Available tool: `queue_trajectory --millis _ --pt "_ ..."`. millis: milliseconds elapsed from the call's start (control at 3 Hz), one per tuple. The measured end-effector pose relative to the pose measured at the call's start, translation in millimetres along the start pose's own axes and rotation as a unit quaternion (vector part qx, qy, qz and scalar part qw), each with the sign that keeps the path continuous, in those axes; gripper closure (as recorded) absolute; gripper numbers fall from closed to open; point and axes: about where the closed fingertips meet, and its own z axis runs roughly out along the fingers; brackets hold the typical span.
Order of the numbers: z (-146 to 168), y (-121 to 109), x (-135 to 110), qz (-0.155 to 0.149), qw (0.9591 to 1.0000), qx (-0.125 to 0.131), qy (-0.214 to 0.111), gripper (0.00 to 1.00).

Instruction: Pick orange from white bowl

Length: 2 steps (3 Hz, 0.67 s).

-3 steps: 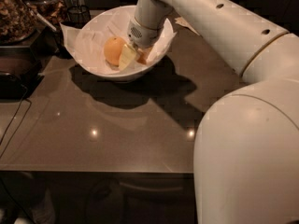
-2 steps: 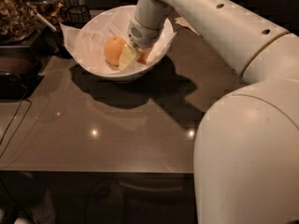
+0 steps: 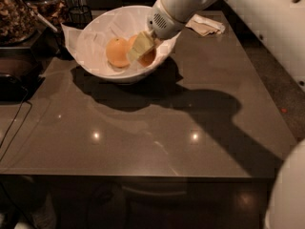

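The white bowl [image 3: 90, 56], lined with crumpled white paper, stands at the back left of the dark table. Two round fruits lie in it. The paler yellow-orange one [image 3: 116, 52] is on the left. The deeper orange [image 3: 148, 58] is on the right, partly hidden. My gripper [image 3: 141, 47] reaches down into the bowl from the upper right. One pale finger [image 3: 138, 47] crosses the front of the orange and the other is hidden behind it. The gripper looks shut on the orange, low inside the bowl.
A crumpled paper napkin [image 3: 206, 25] lies at the back of the table [image 3: 157, 128], right of the bowl. Dark containers [image 3: 19, 13] and a black appliance with a cord stand along the left edge. My white arm [image 3: 248, 13] spans the upper right.
The wrist has shifted slightly right and up. The deeper orange, hidden behind the gripper before, now shows at the finger beside the paler fruit.
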Motion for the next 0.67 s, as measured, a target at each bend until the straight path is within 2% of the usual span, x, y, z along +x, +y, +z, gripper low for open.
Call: queue_trajectory --millis 333,667 --pt "-38.1 20.2 1.1 0.01 0.9989 -0.003 -0.045 1.0" --pt "-31.1 17.5 -1.9 -0.002 0.9993 -0.013 -0.036 1.0"
